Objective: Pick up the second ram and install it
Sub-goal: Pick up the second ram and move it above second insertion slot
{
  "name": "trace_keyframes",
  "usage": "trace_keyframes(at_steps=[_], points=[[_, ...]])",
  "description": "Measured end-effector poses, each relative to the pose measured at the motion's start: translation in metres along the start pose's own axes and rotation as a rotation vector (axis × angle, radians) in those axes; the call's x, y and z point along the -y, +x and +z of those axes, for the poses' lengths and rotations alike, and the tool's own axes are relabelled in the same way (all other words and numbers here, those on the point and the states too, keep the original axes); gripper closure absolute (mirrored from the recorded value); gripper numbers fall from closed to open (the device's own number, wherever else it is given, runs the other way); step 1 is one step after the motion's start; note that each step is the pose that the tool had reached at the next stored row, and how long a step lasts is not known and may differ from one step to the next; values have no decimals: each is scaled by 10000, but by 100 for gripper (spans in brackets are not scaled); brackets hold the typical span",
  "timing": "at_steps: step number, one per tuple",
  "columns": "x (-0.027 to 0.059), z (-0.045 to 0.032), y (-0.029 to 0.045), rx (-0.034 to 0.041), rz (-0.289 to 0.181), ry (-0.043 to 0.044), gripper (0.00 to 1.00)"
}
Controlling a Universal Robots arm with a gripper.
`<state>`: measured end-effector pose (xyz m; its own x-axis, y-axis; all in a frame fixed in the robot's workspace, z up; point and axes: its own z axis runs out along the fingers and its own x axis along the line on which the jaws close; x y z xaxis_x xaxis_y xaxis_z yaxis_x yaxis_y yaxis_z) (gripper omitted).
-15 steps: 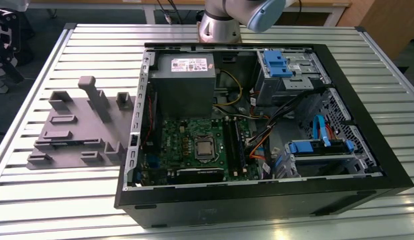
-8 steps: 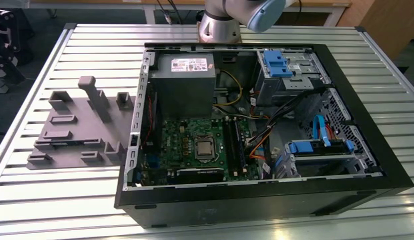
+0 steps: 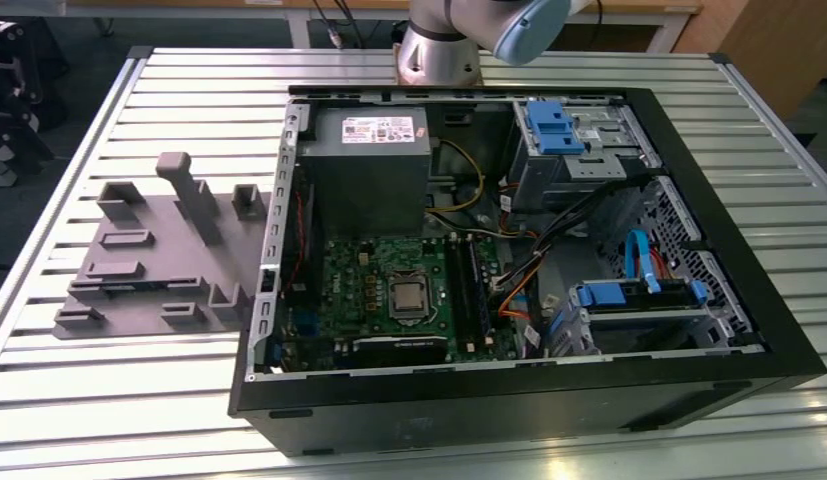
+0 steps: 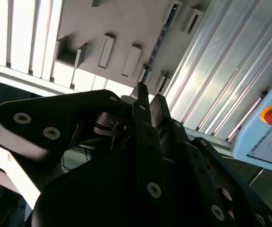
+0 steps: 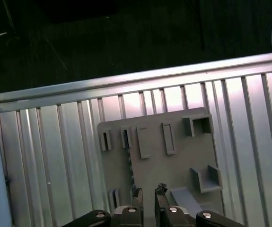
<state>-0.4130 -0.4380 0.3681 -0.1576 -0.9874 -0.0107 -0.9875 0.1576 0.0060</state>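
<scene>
Slatted metal table (image 3: pixel 66 400) carries an open computer case (image 3: pixel 520 410). A grey fixture (image 3: pixel 160 260) sits beside it on the exterior view's left. In the first wrist view, the gripper (image 5: pixel 148 190) hangs over the fixture, its fingertips a narrow gap apart with nothing between them. The second ram (image 5: pixel 130 165) stands on edge in the fixture, near one fingertip. In the second wrist view, the tips point toward the ram's thin edge.
</scene>
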Motion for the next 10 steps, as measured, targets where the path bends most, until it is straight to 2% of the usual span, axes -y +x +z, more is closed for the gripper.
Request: trace_keyframes(at_steps=[5, 6, 7, 8, 10], points=[[-1, 36, 0, -5, -241, -2, 75], [0, 53, 0, -6, -272, -2, 69], [0, 71, 0, -6, -311, -3, 69], [0, 90, 1, -6, -381, -4, 62], [0, 124, 1, -9, -702, -8, 62]])
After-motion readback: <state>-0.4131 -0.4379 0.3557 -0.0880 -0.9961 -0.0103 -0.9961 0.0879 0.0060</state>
